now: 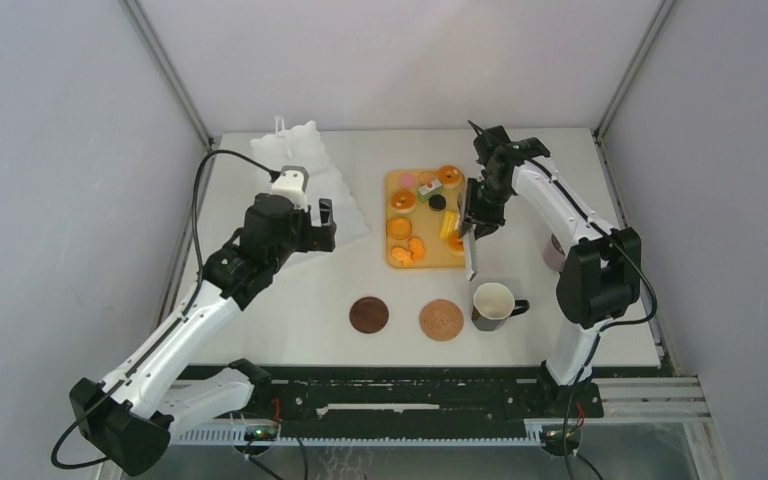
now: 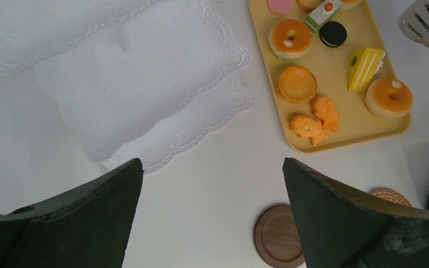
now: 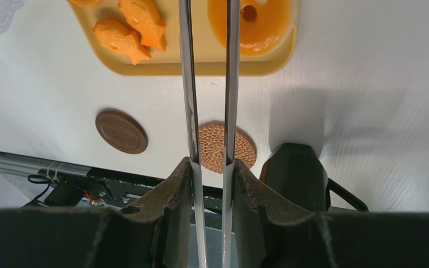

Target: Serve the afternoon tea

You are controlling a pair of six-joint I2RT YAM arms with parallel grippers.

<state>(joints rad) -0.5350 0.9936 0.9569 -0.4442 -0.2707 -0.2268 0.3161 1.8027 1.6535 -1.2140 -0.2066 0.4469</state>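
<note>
The toy pastries lie on a tan tray [image 1: 430,258]: orange tarts [image 1: 400,227], a yellow cake wedge [image 1: 448,222], a black round [image 1: 437,202] and a pink round [image 1: 407,181]. In the left wrist view I see the tart [image 2: 297,84], the wedge [image 2: 364,67] and the black round [image 2: 333,33]. A dark mug [image 1: 493,304] stands right of the coasters. My right gripper [image 1: 475,215] is shut on metal tongs [image 1: 470,255] at the tray's right edge; the tongs' arms [image 3: 187,84] stand apart. My left gripper [image 1: 325,225] is open and empty, left of the tray.
A white lace tiered stand [image 1: 305,170] is at the back left, under my left gripper [image 2: 212,167]. A dark wooden coaster [image 1: 369,314] and a woven coaster [image 1: 441,320] lie in front of the tray. A second cup [image 1: 554,250] is partly hidden behind the right arm.
</note>
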